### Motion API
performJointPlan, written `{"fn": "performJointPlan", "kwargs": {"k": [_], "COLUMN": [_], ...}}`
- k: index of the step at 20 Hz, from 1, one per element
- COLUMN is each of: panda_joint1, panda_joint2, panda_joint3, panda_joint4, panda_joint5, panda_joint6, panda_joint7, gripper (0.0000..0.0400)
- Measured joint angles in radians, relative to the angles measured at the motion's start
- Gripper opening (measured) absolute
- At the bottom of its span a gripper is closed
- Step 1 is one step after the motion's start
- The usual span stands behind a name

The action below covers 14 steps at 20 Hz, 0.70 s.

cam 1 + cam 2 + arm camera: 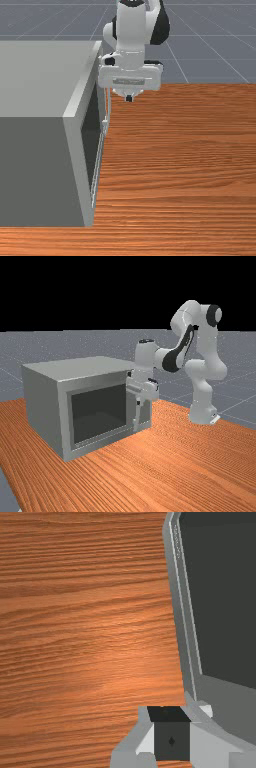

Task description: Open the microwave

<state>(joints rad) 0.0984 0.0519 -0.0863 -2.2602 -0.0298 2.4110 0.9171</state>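
Microwave (37, 170) noted at the front view's 9 o'clock, its door (100, 410) apparently closed. My gripper (129, 98) has its fingers together, nothing between them. From the fingertips, the handle (136, 418) lies toward about 8 to 9 o'clock in the front view; its long axis stands upright. I judge the next move is to part the fingers, then approach sideways. The hand obscures the handle's upper part in the far view; contact cannot be determined.
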Motion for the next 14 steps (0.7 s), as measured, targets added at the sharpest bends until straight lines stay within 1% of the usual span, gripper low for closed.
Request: {"fn": "performJointPlan", "kwargs": {"k": [3,5,6,8,9,10,11,12,14], "panda_joint1": [0.005,0.005,0.007,0.007,0.009,0.017,0.021,0.024,0.024], "panda_joint2": [-0.006,-0.006,0.002,-0.008,-0.024,-0.032,-0.032,-0.037,-0.038], "panda_joint3": [-0.004,-0.005,-0.006,-0.007,-0.008,-0.005,-0.005,-0.005,-0.008], "panda_joint4": [-0.007,-0.005,0.012,-0.003,-0.022,-0.012,0.008,0.012,0.016], "panda_joint5": [-0.011,-0.008,-0.016,0.004,0.017,0.000,-0.010,-0.010,-0.008], "panda_joint6": [0.017,0.010,-0.023,0.002,0.047,0.045,0.008,-0.002,-0.022], "panda_joint7": [0.103,0.051,0.058,0.053,0.107,0.185,0.251,0.289,0.266], "gripper": [0.0000,0.0000,0.0000,0.0000,0.0000,0.0000,0.0000,0.0000,0.0000]}}
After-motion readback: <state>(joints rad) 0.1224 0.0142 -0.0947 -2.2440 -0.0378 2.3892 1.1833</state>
